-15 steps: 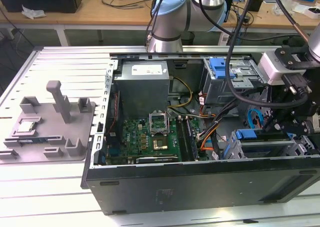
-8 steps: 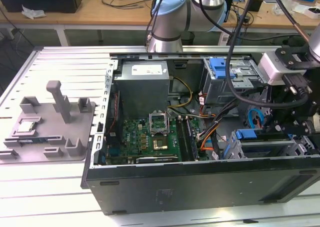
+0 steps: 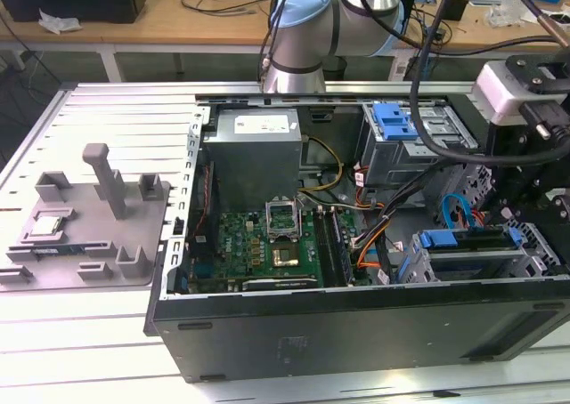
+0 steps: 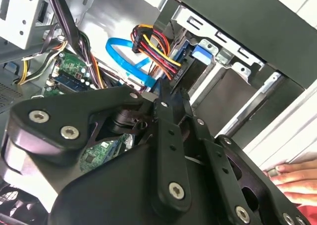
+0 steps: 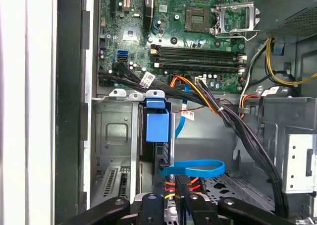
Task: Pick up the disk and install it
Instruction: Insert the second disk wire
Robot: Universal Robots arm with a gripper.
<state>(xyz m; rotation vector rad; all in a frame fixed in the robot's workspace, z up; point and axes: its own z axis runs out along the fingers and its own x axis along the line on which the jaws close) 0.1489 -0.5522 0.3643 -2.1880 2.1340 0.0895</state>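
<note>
**Disk in the drive cage, gripper slightly open just above it**

- The disk (image 3: 465,254) stands on edge in the metal drive cage (image 3: 543,244), at the exterior view's right, in the near corner of the open computer case (image 3: 356,333). Its blue carrier rail faces up.
- In the first wrist view, the carrier's blue tab (image 5: 157,126) sits in the cage slot, beside a looped blue data cable (image 5: 195,166).
- The gripper (image 5: 177,186) hangs close over that slot. Its fingers are a little apart and I can see nothing between them.
- Handling, as a judgement: the drive is rigid, dense for its size and sensitive to shock. The plastic frame will flex a little and the metal faces are slick.
- The best hold is probably across the blue frame's edges, clear of the label and cables.
</note>
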